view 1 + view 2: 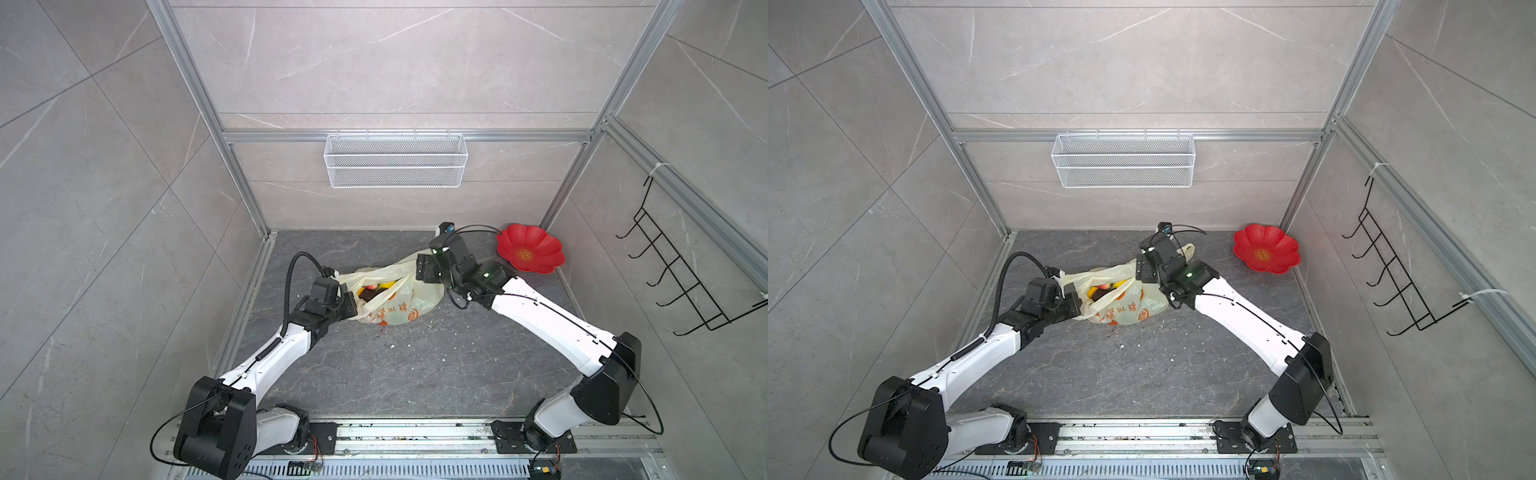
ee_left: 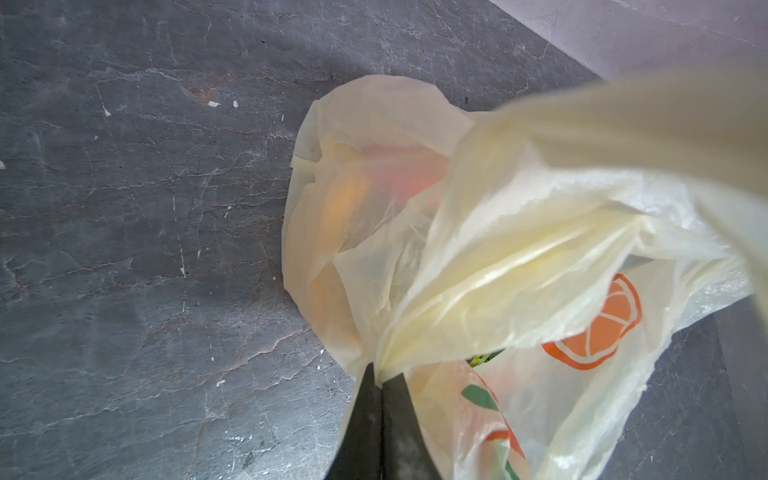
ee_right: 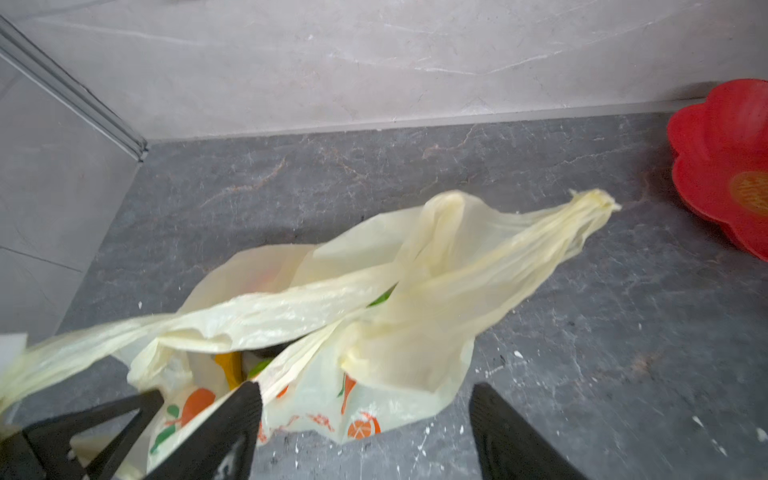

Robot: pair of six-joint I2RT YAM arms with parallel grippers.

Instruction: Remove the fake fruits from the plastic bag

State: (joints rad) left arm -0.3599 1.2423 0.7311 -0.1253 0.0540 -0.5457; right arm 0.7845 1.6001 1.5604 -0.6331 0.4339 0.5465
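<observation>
In both top views one plastic bag (image 1: 409,309) lies on the dark, veined, stone-look table (image 1: 415,374), towards the back and about midway between the arms. Its long axis runs left to right, and its mouth gapes upward near the left end. The film is thin, pale yellow and crumpled, printed with orange fruit. In the mouth sit the fake fruits (image 1: 376,290): I can pick out one yellow, one red and one dark brown piece, and the film hides the rest. The left gripper (image 1: 352,306) is at the bag's left end, the right gripper (image 1: 422,268) over its right end. One red flower-shaped plate (image 1: 536,239), glossy with scalloped petals, sits apart in the back right corner.

The left wrist view shows that gripper's two black fingers (image 2: 365,415) pressed together on a gathered fold of the bag's rim. Orange and pink shapes glow through the film.

In the right wrist view the two black fingers (image 3: 232,419) stand wide apart, clamping nothing. One handle (image 3: 573,220), twisted into a rope, points toward the plate with its tip free, and a second stretches the opposite way. Yellow and green bits show inside, and white crumbs (image 3: 517,354) speckle the table
</observation>
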